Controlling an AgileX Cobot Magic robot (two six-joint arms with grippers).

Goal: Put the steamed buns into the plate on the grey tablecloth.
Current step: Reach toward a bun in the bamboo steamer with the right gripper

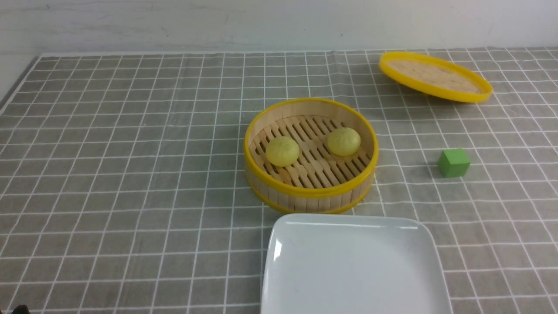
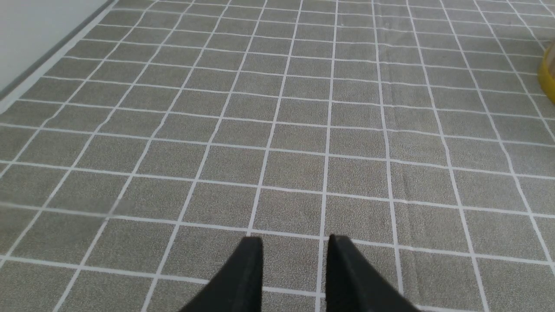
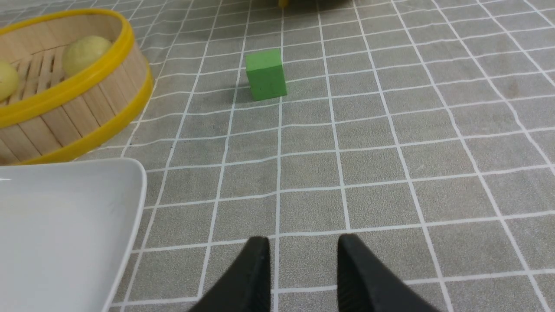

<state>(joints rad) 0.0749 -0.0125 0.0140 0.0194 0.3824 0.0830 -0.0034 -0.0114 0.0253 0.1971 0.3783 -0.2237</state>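
Note:
Two pale-yellow steamed buns [image 1: 282,151] [image 1: 344,141] lie apart inside the round bamboo steamer basket [image 1: 305,192] mid-table. The white square plate [image 1: 353,261] rests on the grey tablecloth [image 1: 130,174] just in front of the basket. Neither gripper shows in the front view. In the left wrist view my left gripper [image 2: 295,239] stands open over bare tablecloth [image 2: 303,130]. My right gripper [image 3: 303,239] is open too, hovering over cloth beside the plate's corner [image 3: 138,195]. From there the basket [image 3: 78,108] and both buns [image 3: 84,50] show.
A green cube [image 1: 454,162] [image 3: 265,74] sits on the cloth right of the basket. The flat yellow-rimmed lid [image 1: 436,76] lies at the back right. A sliver of the basket's yellow rim [image 2: 547,69] shows in the left wrist view.

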